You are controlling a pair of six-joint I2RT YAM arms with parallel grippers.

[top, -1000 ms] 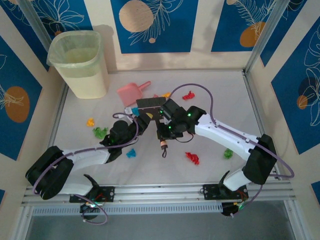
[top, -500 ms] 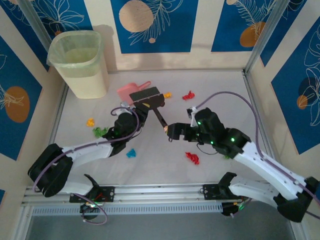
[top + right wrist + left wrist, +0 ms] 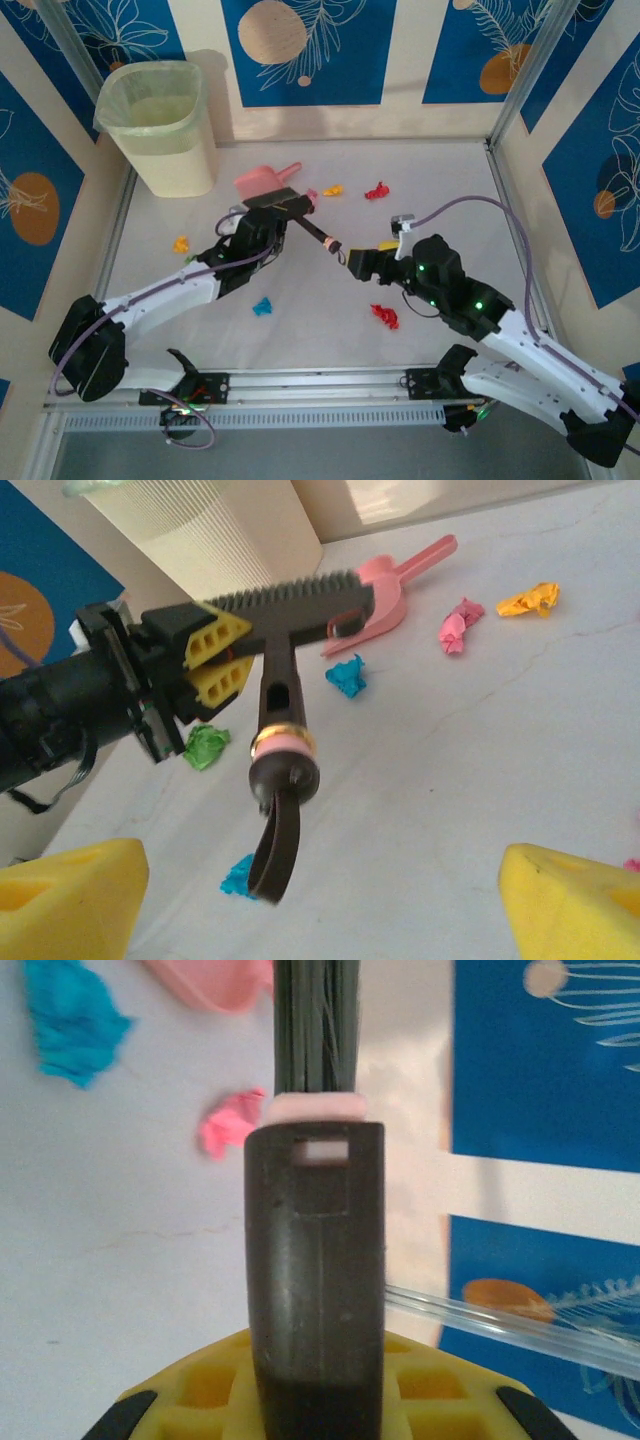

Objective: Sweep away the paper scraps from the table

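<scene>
On pale table (image 3: 440, 190): scattered paper scraps (image 3: 377, 190) | blue-beige panels (image 3: 300, 50) around | left gripper (image 3: 215, 658) clamps brush (image 3: 275, 680) | right gripper (image 3: 360, 263) spread.

You've got bright, even light from above, only soft shadows on the table (image 3: 450, 170). Your left wrist view is blurred behind the brush, the paper scraps smeary; right wrist is sharper, though the near yellow pads (image 3: 70, 890) go fuzzy
</scene>
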